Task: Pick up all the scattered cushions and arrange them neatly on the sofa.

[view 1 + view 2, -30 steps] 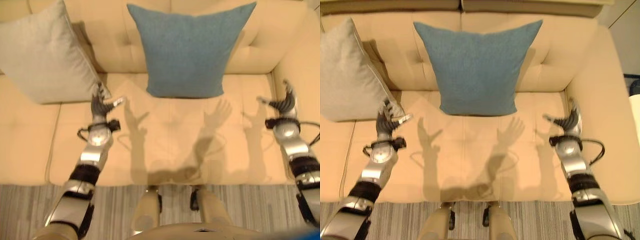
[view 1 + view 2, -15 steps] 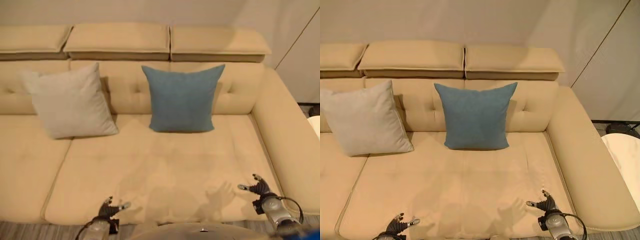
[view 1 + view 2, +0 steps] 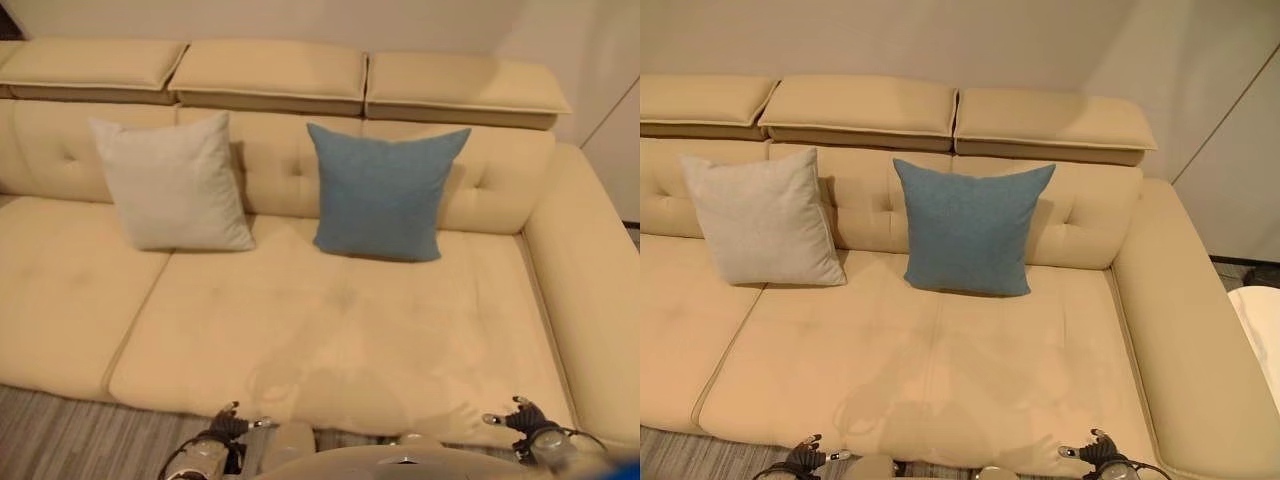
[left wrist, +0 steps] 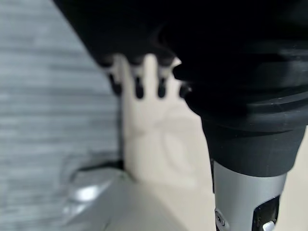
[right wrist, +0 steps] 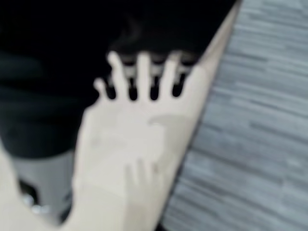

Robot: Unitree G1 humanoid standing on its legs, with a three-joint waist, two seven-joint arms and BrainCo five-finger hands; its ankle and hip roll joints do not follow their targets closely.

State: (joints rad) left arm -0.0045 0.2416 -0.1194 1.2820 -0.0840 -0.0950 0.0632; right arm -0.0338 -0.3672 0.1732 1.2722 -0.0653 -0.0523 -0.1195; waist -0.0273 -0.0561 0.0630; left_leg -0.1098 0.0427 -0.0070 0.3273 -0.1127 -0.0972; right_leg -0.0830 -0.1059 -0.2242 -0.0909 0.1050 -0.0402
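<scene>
From the head cameras I see the sofa (image 3: 330, 340) across most of the frame, with two cushions standing against its backrest. The grey cushion (image 3: 172, 184) sits in the upper left of the frame, upright and leaning on the tufted back. The blue cushion (image 3: 382, 192) sits just right of centre in the upper half, also upright. The two are near each other but apart, with a strip of backrest between them.

My left hand (image 3: 232, 423) shows at the bottom edge, left of centre, over the front lip of the seat. My right hand (image 3: 520, 417) shows at the bottom right, also at the seat's front edge. Both have their fingers spread and relaxed, holding nothing. The wrist views agree: fingers extended over the sofa edge and the striped floor (image 5: 260, 144)

Procedure as I judge it: no cushion lies on the visible floor, so I treat this step as a check

1. Keep both hands low and empty
2. Scan the floor strip at the lower left of the frame for any remaining cushion
3. If none is found, verify spacing: the grey cushion tilts slightly, so I would consider squaring it to match the blue one
</scene>
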